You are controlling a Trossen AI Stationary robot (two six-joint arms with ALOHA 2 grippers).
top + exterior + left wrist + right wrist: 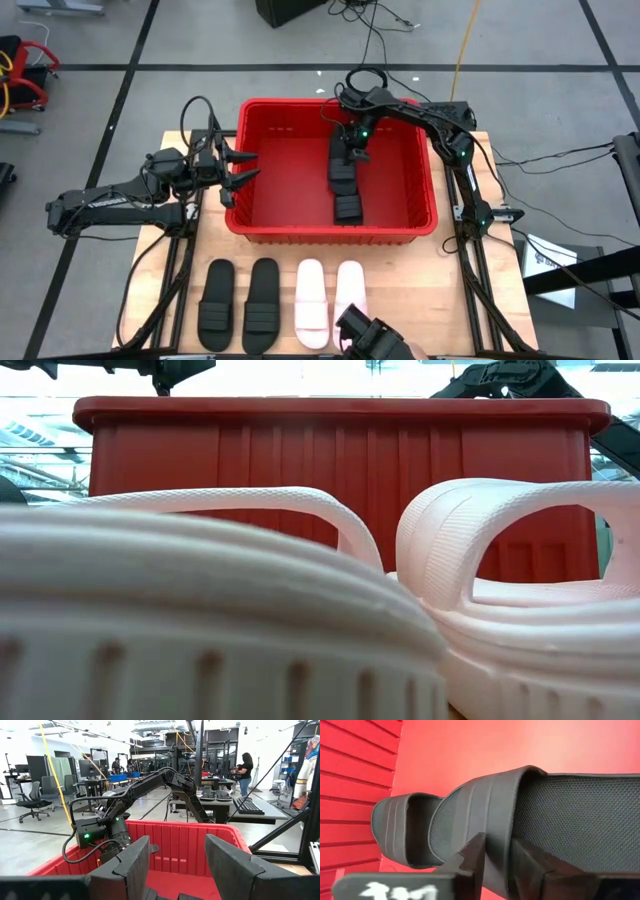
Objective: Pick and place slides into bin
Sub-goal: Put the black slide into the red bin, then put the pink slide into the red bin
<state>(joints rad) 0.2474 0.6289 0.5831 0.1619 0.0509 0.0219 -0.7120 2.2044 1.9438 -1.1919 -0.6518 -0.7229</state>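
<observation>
Reaching down into the bin (262,225), the right pincer (350,150) sits over the far end of a black slide (341,170); in the right wrist view its two dark fingers (470,857) straddle that slide's ribbed strap (492,820), one each side, close against it, but whether they actually clamp it I cannot tell. Second black slide (348,208) lies on the red floor just nearer the front wall, in line with the first; wrist view shows its strap (400,835) right behind the first one, next to the ribbed red wall. Left pincer (238,168) hangs over the bin's left rim, fingers (131,865) spread apart with nothing between them, pointing across the bin toward the right arm. Bin stands at the middle of the wooden bench (150,260), toward the back. Four slides wait in a row on the bench in front of the bin: two black, left one (216,303) and its mate (263,303), then two pale pink-white, one (311,302) and another (350,290) beside it. Low view is filled by the pale pair, with the bin's front wall behind them. People stand at desks in the room beyond.
</observation>
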